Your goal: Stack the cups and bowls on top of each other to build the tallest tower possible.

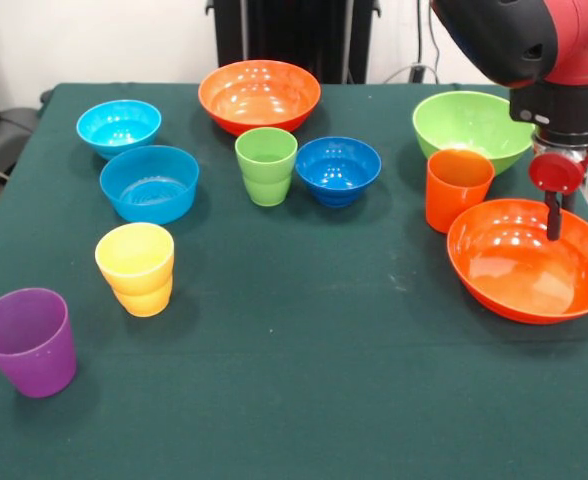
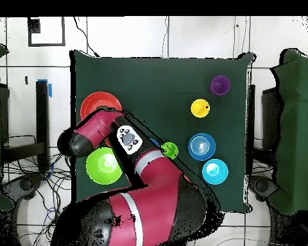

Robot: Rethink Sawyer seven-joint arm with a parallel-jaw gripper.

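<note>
Gripper point(image 1: 553, 225) hangs over orange bowl point(image 1: 529, 262), dark tip just above bowl floor, near far rim. Finger state: open, two dark prongs visible. Orange cup point(image 1: 457, 188) just beside. Advice: centre over rim, descend slowly, avoid nudging cup.

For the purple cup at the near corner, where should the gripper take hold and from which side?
Probably the rim, coming straight down from above. The purple cup stands upright with its mouth open, so one finger could go inside and one outside the thin wall. It flares toward the top, so a side grasp might slip. Its nearest neighbour, the yellow cup, stands apart, leaving room on the table.
</note>
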